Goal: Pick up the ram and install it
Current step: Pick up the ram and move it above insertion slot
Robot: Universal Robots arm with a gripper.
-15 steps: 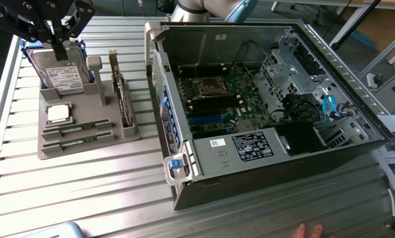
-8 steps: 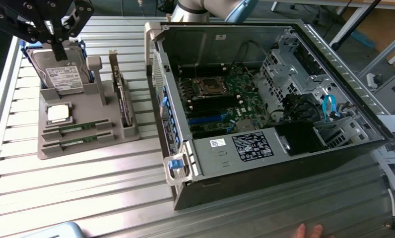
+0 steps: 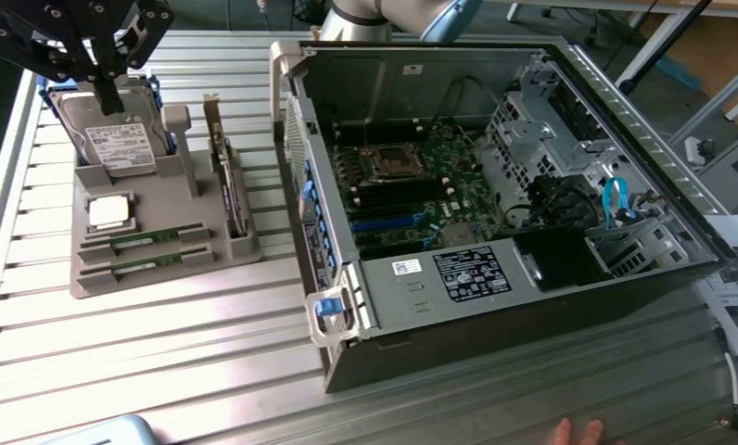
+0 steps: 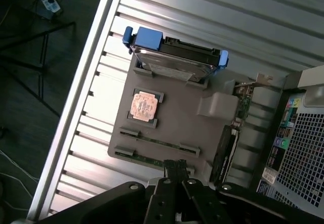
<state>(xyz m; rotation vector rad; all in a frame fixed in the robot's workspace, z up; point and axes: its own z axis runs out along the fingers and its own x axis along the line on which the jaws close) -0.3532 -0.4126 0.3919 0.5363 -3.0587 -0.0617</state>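
Two ram sticks, thin and green, lie in slots at the front of a grey holder [image 3: 159,209]: one ram stick [image 3: 146,239] and another ram stick [image 3: 143,269] just in front of it. In the wrist view the ram sticks [image 4: 158,143] sit just ahead of the fingertips. My black gripper [image 3: 106,100] hangs high over the holder's front end, roughly above the ram sticks. The gripper [image 4: 174,169] is shut with nothing held.
The holder also carries a CPU [image 3: 109,211] and an upright dark expansion card [image 3: 227,185]. An open computer case [image 3: 666,176] lies at the exterior view's right, its motherboard [image 3: 406,190] exposed. A person's hand [image 3: 579,432] shows at the front edge. The table [image 3: 159,362] is slatted metal.
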